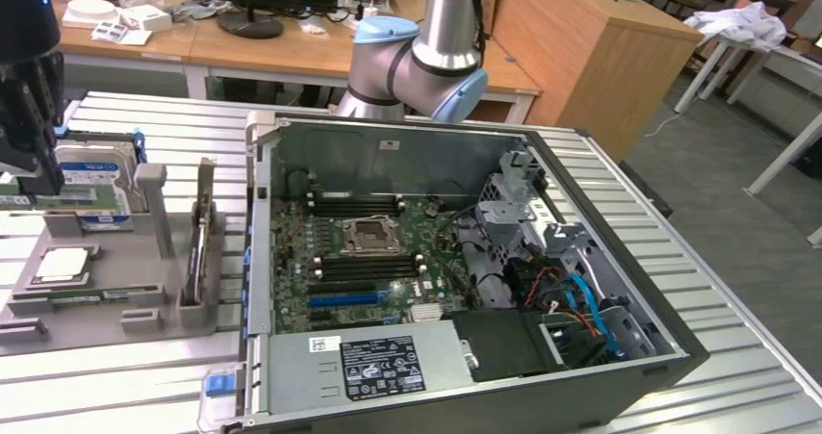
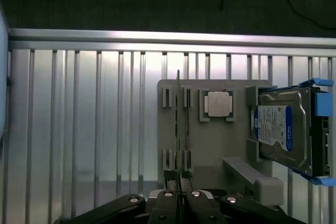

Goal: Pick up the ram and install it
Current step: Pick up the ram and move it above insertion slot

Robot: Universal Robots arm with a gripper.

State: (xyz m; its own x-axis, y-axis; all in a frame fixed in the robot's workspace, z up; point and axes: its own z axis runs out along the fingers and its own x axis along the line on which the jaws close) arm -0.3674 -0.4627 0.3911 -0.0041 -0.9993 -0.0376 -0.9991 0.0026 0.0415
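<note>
end effector (image 2: pixel 181 180): clenched on the ram, closed tight on both faces near its middle.
ram (image 2: pixel 180 129): thin stick seen edge-on in wrist view, a narrow line running fwd from the fingertips, over the grey tray (image 2: pixel 236 153). Lines up w/ the tray's slotted posts. Lifted clear.
grey tray: sits on the slatted alu desk (image 2: pixel 79 129), at the exterior view's left, apart from the PC case.
also in tray: silver CPU (image 2: pixel 218 103) lying flat, just beside the ram. hard drive (image 2: pixel 281 129) w/ blue label, in blue brackets, on the far side of the CPU from the ram.
PC case (image 1: pixel 617 357): on its side, panel off, mid desk in exterior view. motherboard (image 1: pixel 372 261) exposed, black mem slots (image 1: pixel 353 203) next to the socket.
arm (image 1: pixel 430 49): grey-and-blue joint behind the case.
</note>
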